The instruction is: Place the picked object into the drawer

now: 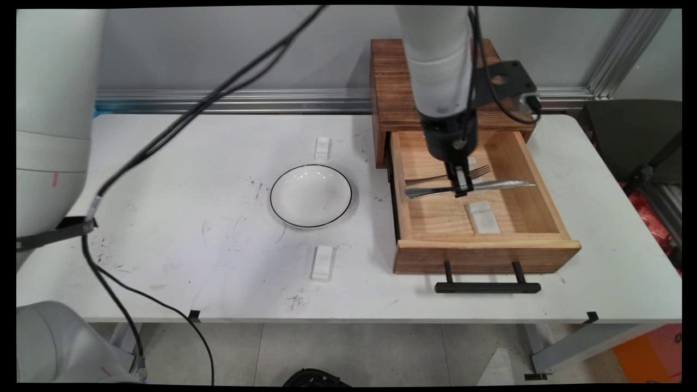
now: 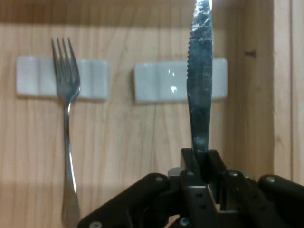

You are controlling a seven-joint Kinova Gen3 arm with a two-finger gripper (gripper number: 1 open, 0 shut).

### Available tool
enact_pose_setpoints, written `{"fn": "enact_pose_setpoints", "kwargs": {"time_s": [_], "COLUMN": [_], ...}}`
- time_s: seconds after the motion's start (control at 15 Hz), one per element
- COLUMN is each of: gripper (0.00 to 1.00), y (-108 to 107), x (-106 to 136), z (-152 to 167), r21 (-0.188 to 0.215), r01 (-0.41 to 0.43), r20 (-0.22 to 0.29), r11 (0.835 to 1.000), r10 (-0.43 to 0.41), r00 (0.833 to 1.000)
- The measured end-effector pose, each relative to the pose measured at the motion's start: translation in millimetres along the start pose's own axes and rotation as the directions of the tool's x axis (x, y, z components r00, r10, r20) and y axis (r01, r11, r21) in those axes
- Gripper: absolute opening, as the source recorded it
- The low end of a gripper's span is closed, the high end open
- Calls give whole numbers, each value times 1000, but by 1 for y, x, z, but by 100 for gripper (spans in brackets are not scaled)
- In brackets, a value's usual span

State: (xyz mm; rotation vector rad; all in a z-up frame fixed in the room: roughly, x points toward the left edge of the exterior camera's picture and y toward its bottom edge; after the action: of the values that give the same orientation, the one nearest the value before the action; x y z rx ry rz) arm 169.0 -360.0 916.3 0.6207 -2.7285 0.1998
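Nearest you on the white worktop [image 1: 163, 261], scuffed with dark marks, a small white rectangular rest [image 1: 322, 262] lies just in front of a round white plate [image 1: 311, 195] with a thin black rim. The plate is smooth, shallow and bare. A second white rest [image 1: 322, 147] lies just beyond it.

To the right, the wooden drawer [image 1: 484, 253] stands pulled well out of its darker wooden cabinet [image 1: 397, 92], with its black bar handle [image 1: 487, 286] toward you. The drawer is pale, grained timber with a flat floor and low walls. Inside, near the front, you can see a glossy white cutlery rest [image 1: 483, 216].

Further in, your end effector [image 1: 460, 188] points straight down into the drawer and is closed on the table knife [image 1: 506, 185], pinching it about midway along. In the hand view the knife's [image 2: 201, 85] serrated, dull steel blade runs up from between the closed fingers [image 2: 190, 164], over one white rest [image 2: 161, 81]. The knife is off the drawer floor now.

Just beyond the knife, and apart from it, a slim polished metal fork [image 1: 444, 177] lies parallel, its four tines over the other rest [image 2: 33, 76].

So far the drawer is open and the knife gripped; both pieces are inside the drawer, and the plate's surroundings hold no cutlery.
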Motion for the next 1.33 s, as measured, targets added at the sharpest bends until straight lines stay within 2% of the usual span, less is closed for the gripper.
{"fn": "enact_pose_setpoints", "kwargs": {"time_s": [0.53,1.33], "gripper": [0,0], "y": [-4,-11], "x": [25,16], "z": [60,102], "r21": [10,16], "r01": [-1,23], "r20": [6,24], "r11": [1000,1000], "r10": [1,-23], "r00": [1000,999]}}
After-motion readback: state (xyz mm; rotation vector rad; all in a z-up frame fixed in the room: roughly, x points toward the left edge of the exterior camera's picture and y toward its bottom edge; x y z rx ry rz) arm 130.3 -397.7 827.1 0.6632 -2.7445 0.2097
